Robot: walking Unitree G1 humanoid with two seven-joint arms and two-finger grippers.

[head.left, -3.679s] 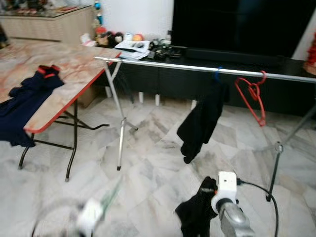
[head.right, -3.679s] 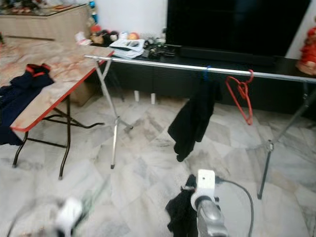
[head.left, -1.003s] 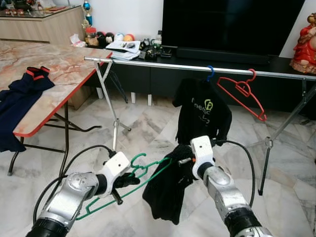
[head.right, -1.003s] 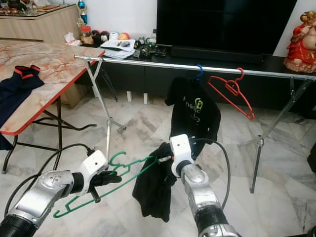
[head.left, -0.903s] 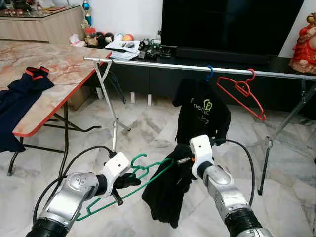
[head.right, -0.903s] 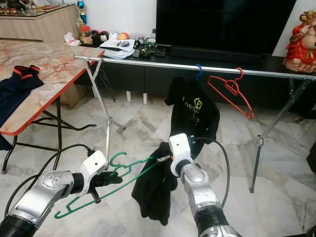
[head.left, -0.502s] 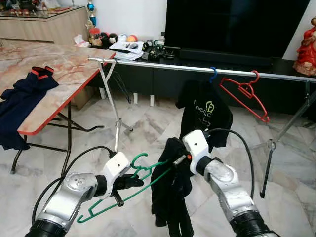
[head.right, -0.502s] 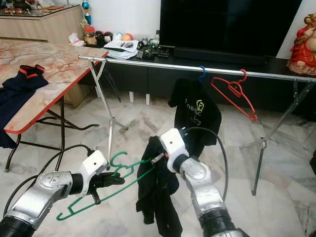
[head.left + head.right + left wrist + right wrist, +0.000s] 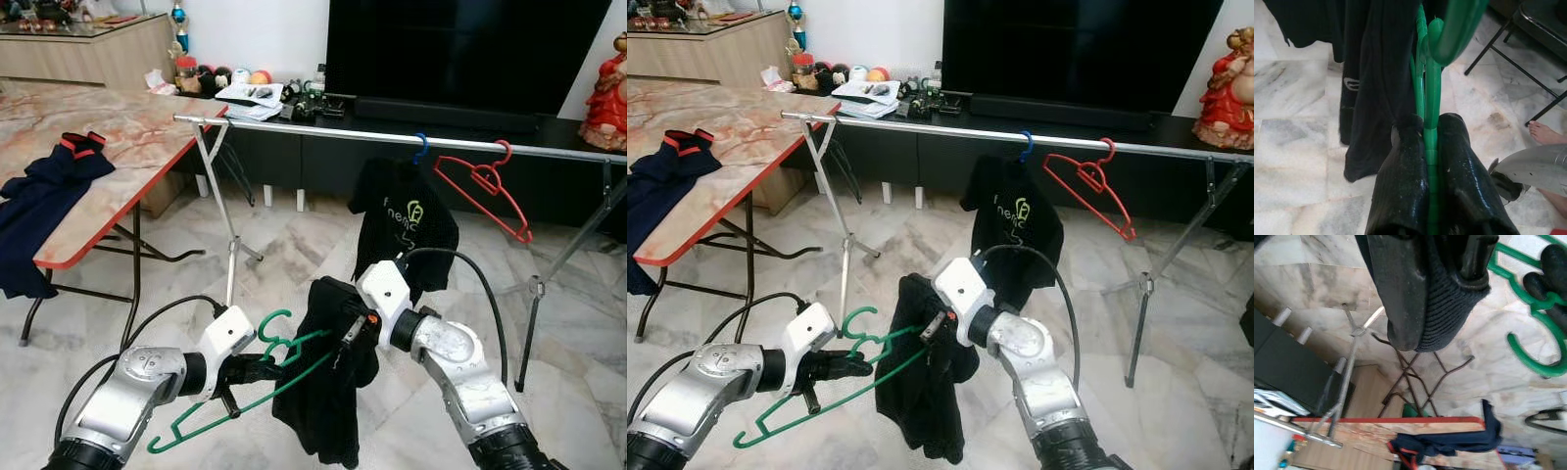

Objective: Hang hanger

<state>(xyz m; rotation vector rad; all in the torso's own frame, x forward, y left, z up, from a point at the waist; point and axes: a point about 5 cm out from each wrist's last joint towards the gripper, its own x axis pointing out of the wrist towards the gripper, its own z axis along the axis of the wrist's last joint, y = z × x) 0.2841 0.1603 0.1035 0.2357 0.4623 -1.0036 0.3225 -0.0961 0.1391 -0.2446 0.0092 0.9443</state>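
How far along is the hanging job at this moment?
Done: one black shirt already hangs on the rail, beside an empty red hanger. In hand: left gripper clamps the green hanger; right gripper grips a black garment against it. Left: dressing the hanger and hooking it on the rail.

The left gripper [image 9: 257, 369] is clamping the neck of a green hanger [image 9: 257, 374], while the right gripper [image 9: 350, 331] is pinching a black garment [image 9: 328, 382] draping over the hanger's arm, below a metal rail [image 9: 323, 130] carrying a black T-shirt [image 9: 404, 227] and red hanger [image 9: 484, 186].
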